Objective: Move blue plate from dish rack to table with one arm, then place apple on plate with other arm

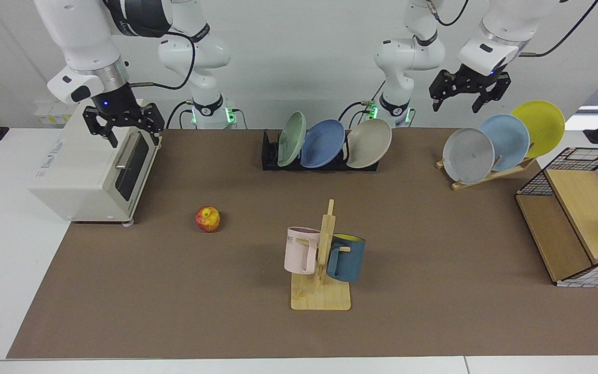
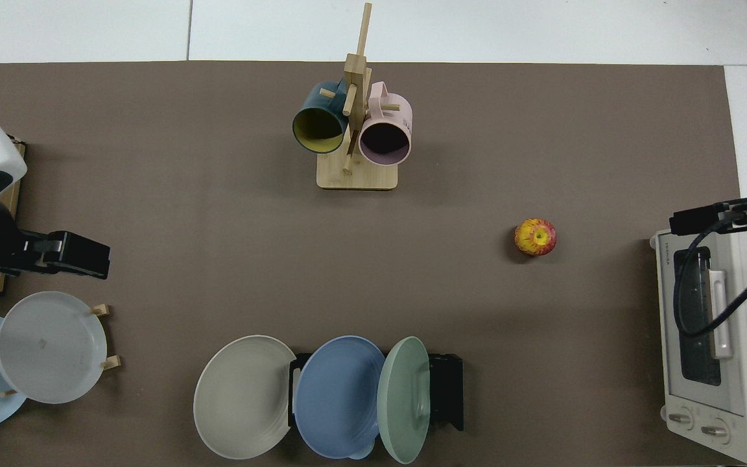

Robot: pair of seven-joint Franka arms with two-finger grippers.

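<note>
Upright, glossy periwinkle blue plate (image 1: 323, 144) leans in the dish rack (image 1: 270, 156).

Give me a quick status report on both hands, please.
Left hand and right hand open, raised, empty. Blue plate in dish rack. Apple on table. Nothing blocking.

Left tool (image 1: 469, 96) and right tool (image 1: 122, 126) raised, spread

Blue plate (image 1: 323, 143) leans in dish rack (image 1: 270, 156); apple (image 1: 208, 218) on table (image 1: 434, 259)
</note>
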